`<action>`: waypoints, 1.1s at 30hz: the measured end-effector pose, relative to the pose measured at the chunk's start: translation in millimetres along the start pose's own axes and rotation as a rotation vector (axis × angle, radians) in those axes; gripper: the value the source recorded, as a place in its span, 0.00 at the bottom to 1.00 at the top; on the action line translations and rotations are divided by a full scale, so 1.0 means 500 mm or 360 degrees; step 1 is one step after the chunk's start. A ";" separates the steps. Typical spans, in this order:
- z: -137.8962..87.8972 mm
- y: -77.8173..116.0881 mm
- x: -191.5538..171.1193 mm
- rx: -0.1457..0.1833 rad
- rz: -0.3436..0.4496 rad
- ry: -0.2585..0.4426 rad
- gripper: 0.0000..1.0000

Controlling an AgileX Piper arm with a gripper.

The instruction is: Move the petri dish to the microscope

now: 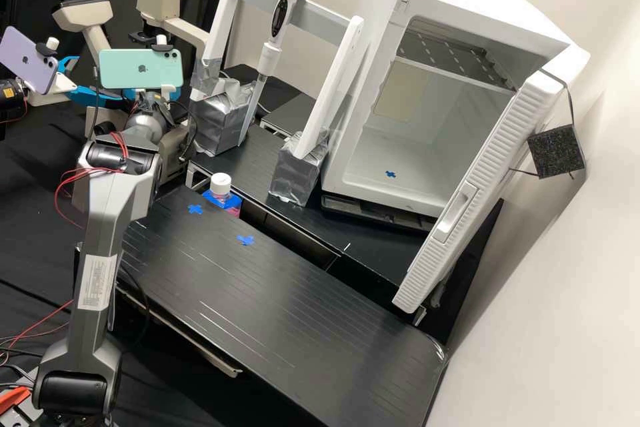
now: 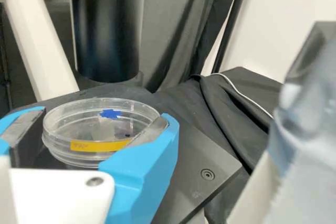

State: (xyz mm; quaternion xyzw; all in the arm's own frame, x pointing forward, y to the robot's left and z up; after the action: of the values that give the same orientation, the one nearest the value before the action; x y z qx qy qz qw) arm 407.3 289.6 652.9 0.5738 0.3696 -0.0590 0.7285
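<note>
Holding the petri dish [image 2: 100, 129] level between two blue fingers [image 2: 144, 169], you should settle it flat on the dark microscope stage [image 2: 191, 182] before releasing evenly.

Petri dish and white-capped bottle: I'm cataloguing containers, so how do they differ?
The petri dish is flat and wide; the bottle is narrow and upright. The dish bears a yellow label; the bottle has blue around its body. The dish is clear on top; the bottle's cap is opaque white. Both are round.
</note>
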 end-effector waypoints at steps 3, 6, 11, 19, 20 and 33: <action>-0.004 -0.004 0.008 -0.0003 -0.0004 0.0003 0.00; -0.012 -0.006 0.014 -0.0008 -0.0003 0.0004 0.00; -0.016 -0.008 0.024 -0.0034 -0.0006 -0.0013 0.00; -0.010 -0.016 0.041 -0.0071 -0.0013 -0.0019 0.00; -0.010 -0.018 0.044 -0.0072 -0.0016 -0.0022 0.00; -0.010 -0.031 0.052 -0.0074 -0.0037 -0.0043 1.00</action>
State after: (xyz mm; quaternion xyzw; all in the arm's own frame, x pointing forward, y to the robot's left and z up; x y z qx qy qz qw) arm 416.1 297.6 624.6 0.5516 0.3677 -0.0664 0.7458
